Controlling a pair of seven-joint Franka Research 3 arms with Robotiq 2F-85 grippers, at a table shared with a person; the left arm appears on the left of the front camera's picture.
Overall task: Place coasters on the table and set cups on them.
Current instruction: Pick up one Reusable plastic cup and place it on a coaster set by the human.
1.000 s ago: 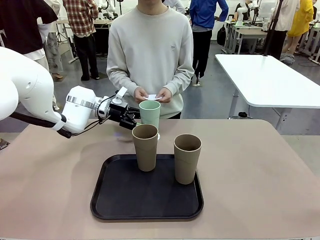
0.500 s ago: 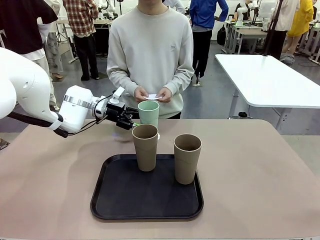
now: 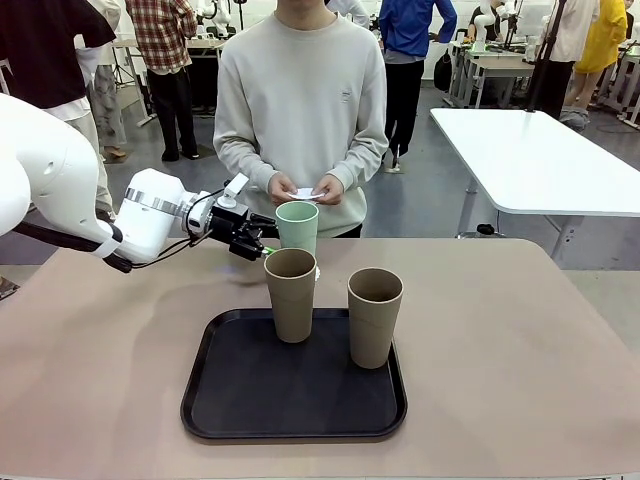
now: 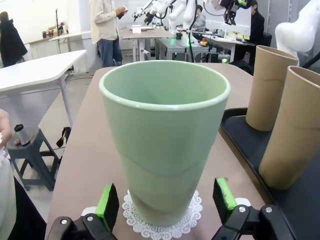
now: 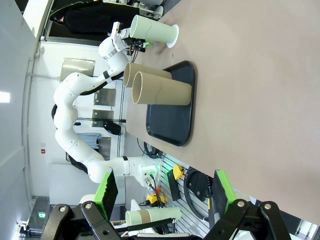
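**Mint Cup Seated on Coaster; Both Claws Spread**

In the front view we see the left claw (image 3: 264, 234) reaching in from the left, just beside the mint green cup (image 3: 298, 226). This cup stands upright on the tan surface (image 3: 520, 340), behind the black tray (image 3: 230, 400). The left tan cup (image 3: 290, 295) and the right tan cup (image 3: 375, 318) stand upright on the tray. At the far side, the person's hands (image 3: 328, 190) hold white paper (image 3: 305, 193).

The left wrist view adds the lacy white coaster (image 4: 150, 232) under the mint cup's base. The left claw is spread, one green pad on each side of the cup's lower part, with a gap at each side.

The right wrist view adds the right claw (image 5: 165, 190), spread wide, gripping nothing, well apart from the cups.
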